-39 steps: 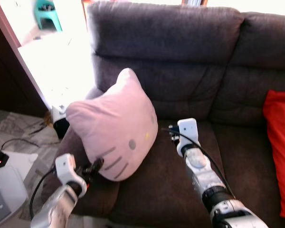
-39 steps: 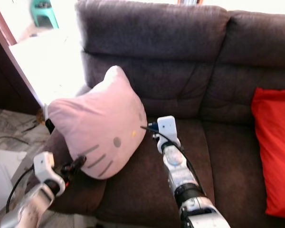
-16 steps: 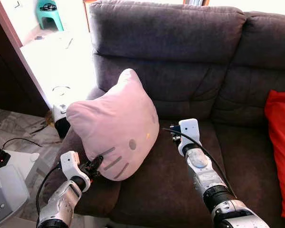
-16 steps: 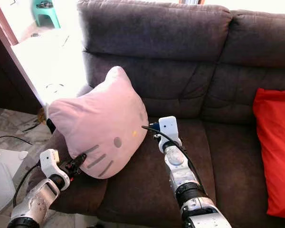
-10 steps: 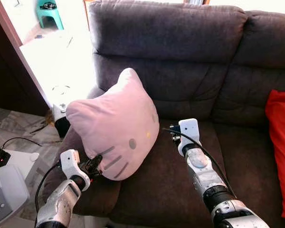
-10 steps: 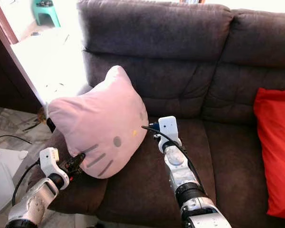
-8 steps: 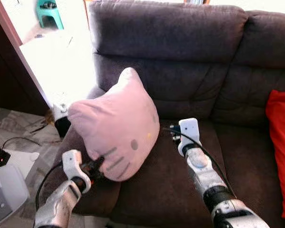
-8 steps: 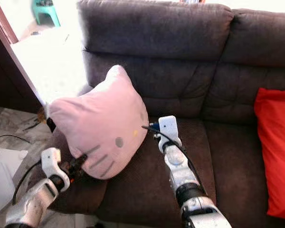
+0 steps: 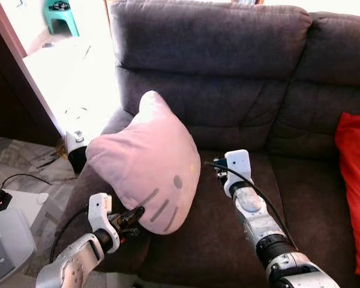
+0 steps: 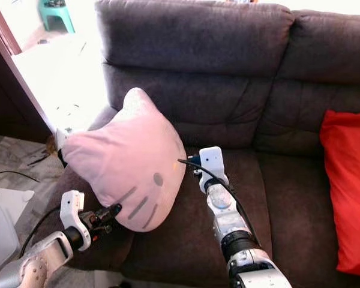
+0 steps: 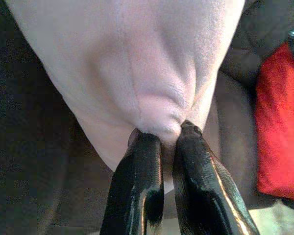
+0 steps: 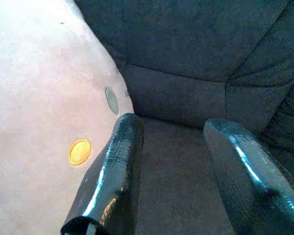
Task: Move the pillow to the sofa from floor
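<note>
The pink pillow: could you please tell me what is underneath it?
The pink pillow rests on the sofa seat beside the armrest, its lower edge pinched by the left gripper. The cushion directly beneath it is covered.

The scene holds 1 dark brown sofa (image 9: 240,78) with 2 back cushions. On it lie 2 soft items: 1 pink pillow (image 9: 147,165) shaped like a cat's face, and 1 red cushion (image 9: 355,180) at the far right. The pillow's face shows 2 grey oval eyes, 1 yellow nose and 3 grey whiskers. 2 silver arms are visible, each ending in a gripper: 1 left gripper (image 9: 137,214) and 1 right gripper (image 12: 174,166), each with 2 black fingers. On the bright floor beyond stands 1 teal stool (image 9: 61,15). At the lower left sits 1 white appliance (image 9: 3,246).
</note>
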### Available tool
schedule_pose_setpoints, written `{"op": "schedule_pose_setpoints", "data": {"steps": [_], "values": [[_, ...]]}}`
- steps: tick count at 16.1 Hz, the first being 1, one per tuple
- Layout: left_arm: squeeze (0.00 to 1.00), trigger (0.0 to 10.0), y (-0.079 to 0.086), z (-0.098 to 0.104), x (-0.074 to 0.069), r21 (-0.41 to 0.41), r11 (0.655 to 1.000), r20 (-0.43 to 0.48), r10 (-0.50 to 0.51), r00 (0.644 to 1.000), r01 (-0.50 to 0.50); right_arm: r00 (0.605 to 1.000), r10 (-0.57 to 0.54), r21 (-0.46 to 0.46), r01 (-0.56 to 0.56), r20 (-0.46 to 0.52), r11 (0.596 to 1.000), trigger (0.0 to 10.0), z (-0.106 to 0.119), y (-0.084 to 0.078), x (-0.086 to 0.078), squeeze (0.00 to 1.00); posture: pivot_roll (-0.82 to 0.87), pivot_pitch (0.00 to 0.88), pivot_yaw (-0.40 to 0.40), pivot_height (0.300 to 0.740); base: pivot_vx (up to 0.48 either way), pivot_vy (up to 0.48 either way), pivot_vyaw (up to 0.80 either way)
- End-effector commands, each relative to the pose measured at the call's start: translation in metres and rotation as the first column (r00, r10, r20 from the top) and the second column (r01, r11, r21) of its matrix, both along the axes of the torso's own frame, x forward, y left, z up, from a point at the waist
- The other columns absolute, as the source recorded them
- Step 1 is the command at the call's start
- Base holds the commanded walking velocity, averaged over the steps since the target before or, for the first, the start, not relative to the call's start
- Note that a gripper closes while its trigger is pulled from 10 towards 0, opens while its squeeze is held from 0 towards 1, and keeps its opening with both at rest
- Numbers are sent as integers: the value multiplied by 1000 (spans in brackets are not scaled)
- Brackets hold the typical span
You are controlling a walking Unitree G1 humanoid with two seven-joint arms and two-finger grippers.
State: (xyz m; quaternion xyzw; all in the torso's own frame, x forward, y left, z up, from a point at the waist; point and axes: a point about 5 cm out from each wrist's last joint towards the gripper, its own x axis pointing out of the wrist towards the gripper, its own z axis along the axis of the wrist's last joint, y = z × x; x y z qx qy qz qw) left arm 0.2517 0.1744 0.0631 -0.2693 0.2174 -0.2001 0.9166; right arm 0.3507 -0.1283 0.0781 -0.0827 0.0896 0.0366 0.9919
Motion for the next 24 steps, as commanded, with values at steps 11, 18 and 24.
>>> {"op": "schedule_pose_setpoints", "data": {"steps": [11,18,24], "values": [[0,10000,-11,1,-30,170,957,-15,-238,971,237,999,16,5,-16,-28,1000,10000,-4,3,-1,0,165,144,-42,740,0,0,0],[0,10000,42,38,6,286,895,354,233,906,-342,1000,14,21,-14,0,1000,10000,-2,3,-2,0,170,144,-45,740,0,0,0],[0,10000,36,73,8,180,902,521,252,815,-394,998,38,57,-40,47,998,10000,4,6,-1,0,169,141,-45,740,0,0,0]]}}
